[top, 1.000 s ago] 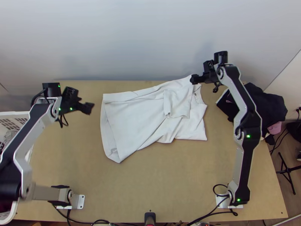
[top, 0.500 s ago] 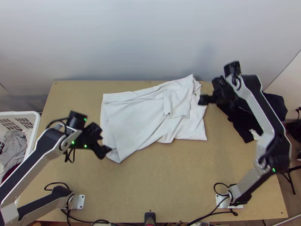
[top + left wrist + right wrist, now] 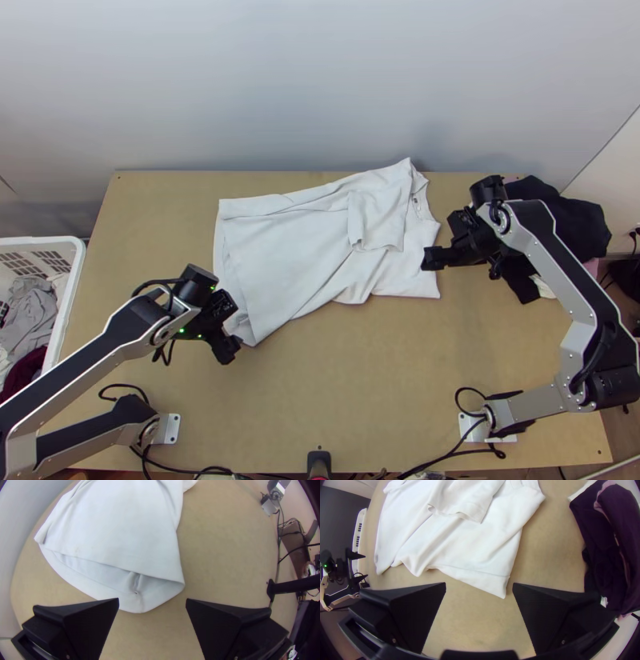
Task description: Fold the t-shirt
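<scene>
Two grippers, fingers spread on each: left gripper [image 3: 226, 350] near the hem corner of the white t-shirt [image 3: 276, 260], right gripper [image 3: 433, 258] near its outer sleeve, with the shirt lying rumpled across the table [image 3: 344, 392], other sleeve folded over its body, dark clothes [image 3: 582, 224] at the right.

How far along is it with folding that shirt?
Partly: the far side of the t-shirt looks turned in, one sleeve across the body. Left gripper and right gripper are open, holding nothing. The near sleeve sticks out, so that side and final folds seem left.
</scene>
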Robot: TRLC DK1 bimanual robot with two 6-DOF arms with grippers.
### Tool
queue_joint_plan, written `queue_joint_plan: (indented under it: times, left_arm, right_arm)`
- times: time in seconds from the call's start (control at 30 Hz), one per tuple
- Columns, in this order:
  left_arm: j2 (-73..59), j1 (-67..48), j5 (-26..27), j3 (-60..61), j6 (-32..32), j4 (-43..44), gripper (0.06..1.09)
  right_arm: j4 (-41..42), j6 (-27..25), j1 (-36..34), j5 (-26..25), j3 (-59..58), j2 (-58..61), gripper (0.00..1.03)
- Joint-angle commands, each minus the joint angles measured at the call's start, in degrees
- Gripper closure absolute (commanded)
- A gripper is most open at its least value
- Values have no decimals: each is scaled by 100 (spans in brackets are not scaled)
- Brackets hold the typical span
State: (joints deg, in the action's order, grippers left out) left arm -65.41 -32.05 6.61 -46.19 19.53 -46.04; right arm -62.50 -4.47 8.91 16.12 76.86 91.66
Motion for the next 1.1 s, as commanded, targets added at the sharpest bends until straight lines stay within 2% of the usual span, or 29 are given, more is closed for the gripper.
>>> queue_joint_plan:
  times: [0.0,0.07,0.23,0.43,0.6,1.07]
  left_arm:
    - [-192,-293,-898,418,288,842,11]
    - [-121,-328,-1250,691,649,1168,11]
    - [37,-47,-1259,1025,1519,1256,11]
    - [344,182,-1259,1183,2108,1361,11]
    - [573,191,-1118,1218,2213,1352,11]
    - [810,-741,-1092,1368,1765,1212,11]
  right_arm:
    - [177,25,41,5,-391,-60,10]
    - [203,25,41,5,-461,-87,10]
    - [326,16,41,5,-646,-113,10]
    - [502,-19,50,49,-681,-60,10]
    - [581,8,50,93,-699,-16,10]
    - [915,69,23,111,-743,230,10]
